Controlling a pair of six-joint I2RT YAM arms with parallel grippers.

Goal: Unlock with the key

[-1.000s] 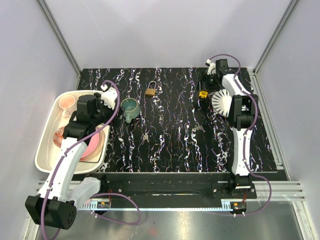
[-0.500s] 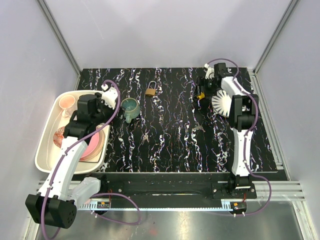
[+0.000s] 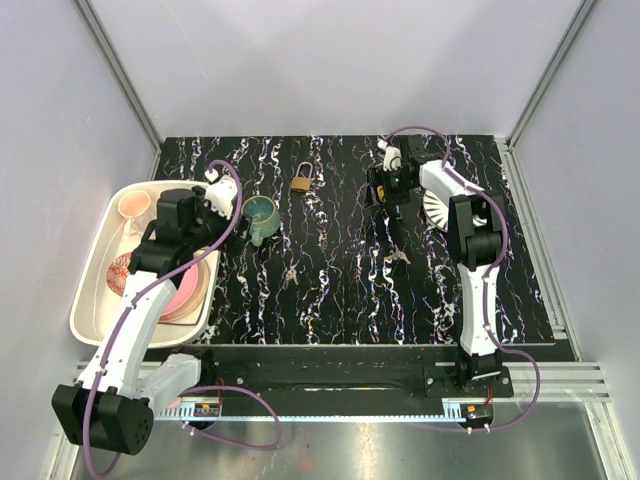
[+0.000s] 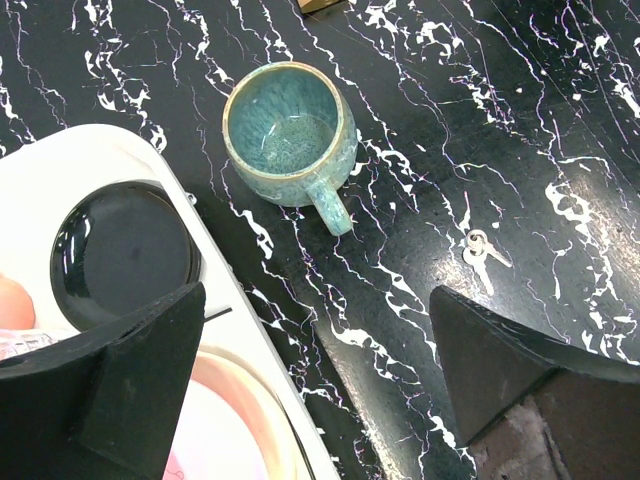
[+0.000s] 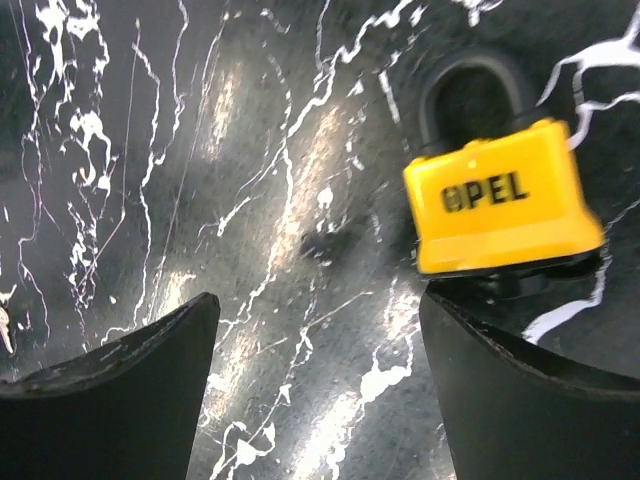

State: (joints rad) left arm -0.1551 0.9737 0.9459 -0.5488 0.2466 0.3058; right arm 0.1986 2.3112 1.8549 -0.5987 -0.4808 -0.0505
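A small silver key (image 3: 290,272) on a ring lies mid-table; the left wrist view shows the key (image 4: 481,248) just beyond my right-hand finger. A brass padlock (image 3: 300,181) lies at the back centre. A yellow padlock (image 5: 500,200) marked OPEL lies flat right in front of the right-hand fingertip (image 5: 520,380) of my right gripper (image 5: 320,370), which is open with nothing between its jaws. My right gripper (image 3: 385,182) hovers at the back, right of the brass padlock. My left gripper (image 4: 315,380) is open and empty over the tray's edge.
A teal mug (image 4: 290,130) stands beside the cream tray (image 3: 92,300), which holds a black bowl (image 4: 125,250), a pink plate (image 3: 185,290) and a small pink cup (image 3: 133,206). A white ribbed dish (image 3: 440,205) sits under the right arm. A second small key (image 3: 400,256) lies right of centre.
My right gripper has swung left from the back right corner toward the table's middle and narrowed slightly. The yellow padlock now only partly shows from above. The left arm has not moved.
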